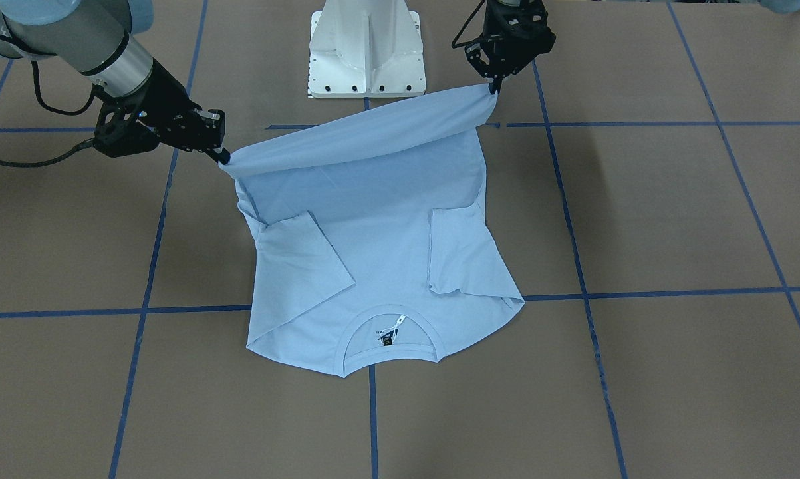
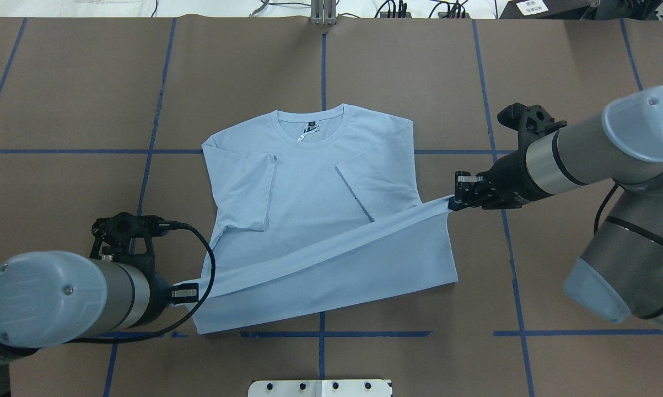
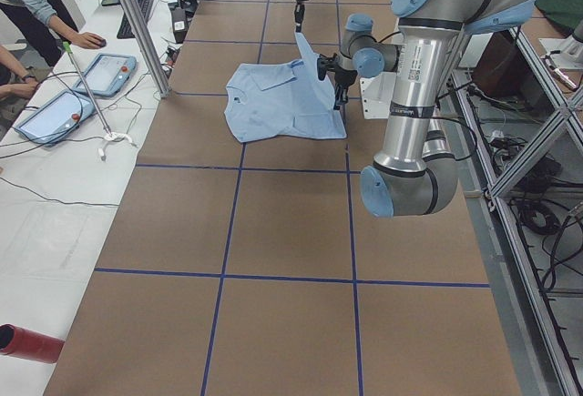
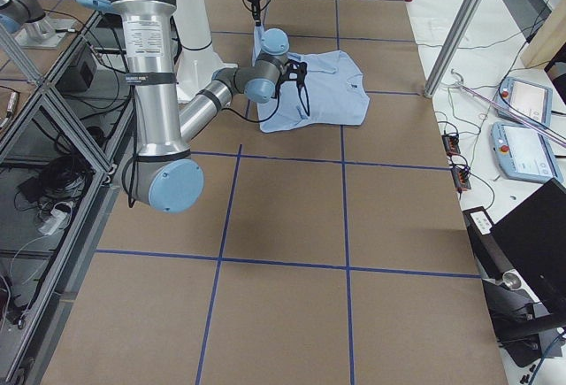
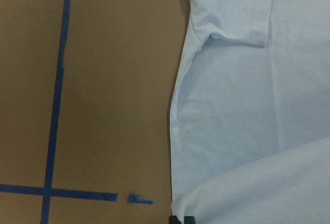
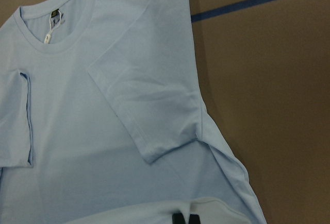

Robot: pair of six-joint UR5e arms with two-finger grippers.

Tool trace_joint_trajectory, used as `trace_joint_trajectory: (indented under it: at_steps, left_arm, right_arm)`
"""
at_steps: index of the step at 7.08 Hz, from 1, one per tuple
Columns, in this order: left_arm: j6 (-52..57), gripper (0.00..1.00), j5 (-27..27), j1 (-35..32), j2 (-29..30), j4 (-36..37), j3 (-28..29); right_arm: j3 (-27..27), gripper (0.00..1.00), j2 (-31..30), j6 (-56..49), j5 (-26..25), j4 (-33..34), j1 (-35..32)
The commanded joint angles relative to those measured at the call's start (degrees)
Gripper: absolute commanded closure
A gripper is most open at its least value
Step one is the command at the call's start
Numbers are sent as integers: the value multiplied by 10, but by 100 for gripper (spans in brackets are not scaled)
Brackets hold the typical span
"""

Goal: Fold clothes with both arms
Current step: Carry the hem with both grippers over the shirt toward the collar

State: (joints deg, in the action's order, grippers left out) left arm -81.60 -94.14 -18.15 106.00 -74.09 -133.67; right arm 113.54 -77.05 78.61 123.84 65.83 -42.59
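Note:
The light blue T-shirt (image 2: 309, 193) lies flat on the brown table with both sleeves folded in. Its collar (image 2: 311, 129) and neck label point away from the robot, and the chest print is hidden. My left gripper (image 2: 196, 291) is shut on the near left hem corner. My right gripper (image 2: 451, 204) is shut on the near right hem corner, farther from the base. The hem is lifted and stretched taut between them above the shirt's body. In the front-facing view the shirt (image 1: 373, 253) hangs from the left gripper (image 1: 493, 90) and the right gripper (image 1: 223, 158).
The white pedestal base (image 1: 366, 50) stands just behind the lifted hem. Blue tape lines (image 2: 321, 66) grid the brown table. In the exterior left view, operators and tablets (image 3: 82, 86) are at a side bench beyond the table's left edge.

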Motion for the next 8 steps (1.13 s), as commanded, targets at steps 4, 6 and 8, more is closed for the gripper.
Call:
trace_joint_trajectory:
  at_steps: [4, 6, 8]
  left_arm:
    - [104, 100, -10, -174, 84, -106, 209]
    - [105, 100, -9, -197, 100, -171, 289]
    - [107, 100, -9, -222, 105, -214, 328]
  right_arm:
    - [-121, 100, 99, -18, -3, 0, -44]
    - [-215, 100, 171, -28, -2, 0, -62]
    - [-287, 100, 217, -30, -3, -1, -66]
